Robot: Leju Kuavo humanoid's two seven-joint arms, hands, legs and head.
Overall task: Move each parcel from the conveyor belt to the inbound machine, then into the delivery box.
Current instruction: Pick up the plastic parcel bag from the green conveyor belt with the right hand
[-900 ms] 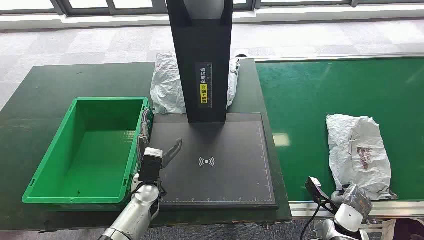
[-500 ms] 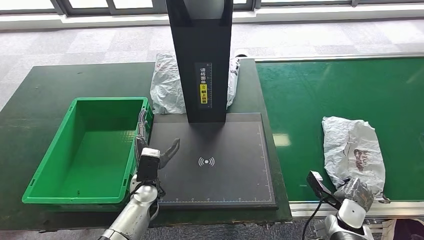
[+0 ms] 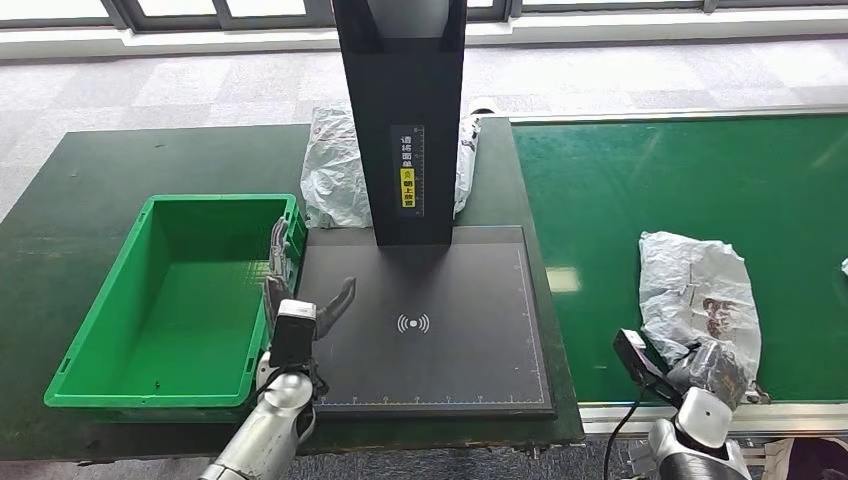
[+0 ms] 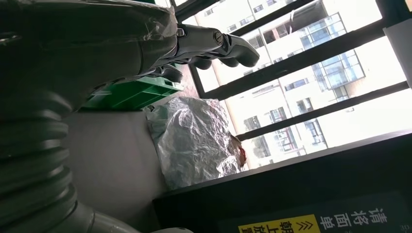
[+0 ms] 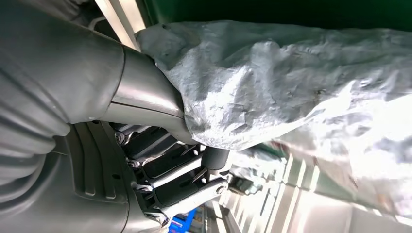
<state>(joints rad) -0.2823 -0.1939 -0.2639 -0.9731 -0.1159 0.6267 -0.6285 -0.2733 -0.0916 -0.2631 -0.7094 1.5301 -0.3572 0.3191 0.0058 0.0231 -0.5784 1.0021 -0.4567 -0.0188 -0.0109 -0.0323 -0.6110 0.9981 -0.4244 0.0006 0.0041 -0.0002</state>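
Note:
A crumpled grey parcel [image 3: 697, 295] lies on the green conveyor belt [image 3: 680, 170] near its front edge. My right hand [image 3: 712, 372] grips the parcel's near end; in the right wrist view the bag [image 5: 291, 82] sits pinched between the thumb and the dark fingers [image 5: 194, 179]. My left hand [image 3: 300, 300] hovers with fingers spread over the left edge of the inbound machine's black pad [image 3: 450, 290], beside the green delivery box [image 3: 95, 335], holding nothing. A second grey parcel [image 3: 335, 170] lies behind the machine's black column [image 3: 400, 120] and appears in the left wrist view [image 4: 199, 141].
The delivery box has nothing in it and stands on the dark green table [image 3: 100, 180], left of the pad. The conveyor's metal front rail [image 3: 600, 412] runs beneath my right wrist. Grey carpet floor and windows lie beyond.
The parcel on the belt has shifted left and slightly nearer, and my right hand has closed in on its near end. My left hand has shifted a little left, fingers still spread.

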